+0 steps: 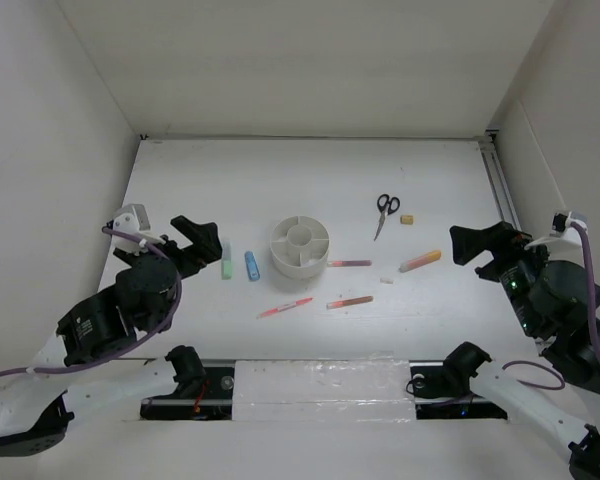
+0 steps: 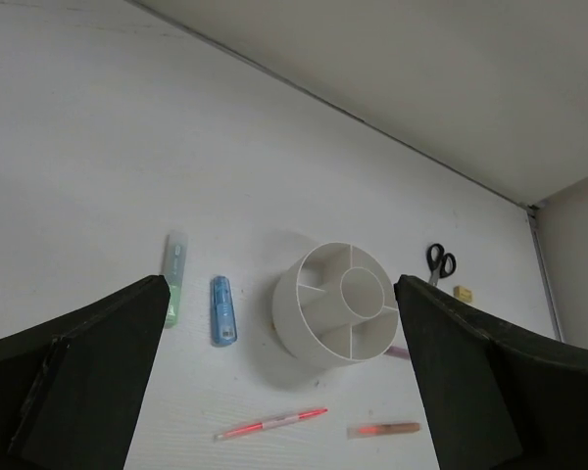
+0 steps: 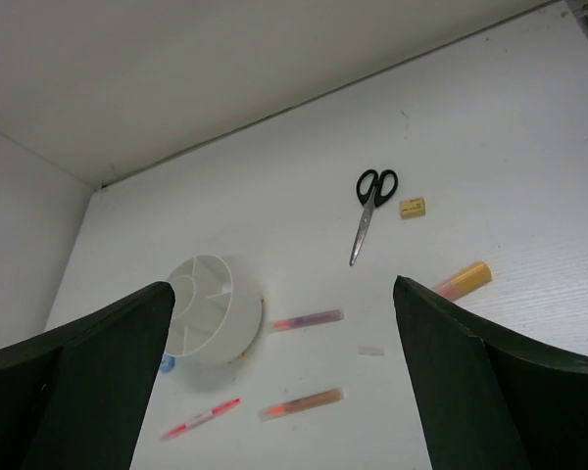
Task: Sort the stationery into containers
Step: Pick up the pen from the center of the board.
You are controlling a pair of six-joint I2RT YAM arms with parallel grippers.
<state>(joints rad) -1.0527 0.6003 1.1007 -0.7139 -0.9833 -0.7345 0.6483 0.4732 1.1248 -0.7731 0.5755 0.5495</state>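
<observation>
Occlusion notes: purplish pen (image 1: 350, 263) lies just beside the white organizer (image 1: 301, 246) on its right-edge side, and in the left wrist view only a sliver shows behind it. Blue marker (image 1: 251, 265) is nearly all hidden behind the organizer in the right wrist view, and the orange-yellow marker (image 1: 420, 261) is cut off there by a tool finger. Small white scrap (image 1: 386, 280) near that marker, too small to identify. Organizer sits in the middle of the counter (image 1: 230, 170). Green marker (image 1: 226, 261) and blue marker lie side by side toward the left edge, pink pen (image 1: 285, 307) and orange pen (image 1: 349, 301) toward the near edge, scissors (image 1: 385, 213) and tan eraser (image 1: 407, 218) toward the far right, close but apart. Left tool (image 1: 212, 245) hovers near the green marker, right tool (image 1: 467, 250) near the orange-yellow marker. Both arms bent, fingers pointing inward at the organizer, both tools spread wide, gripping nothing.
</observation>
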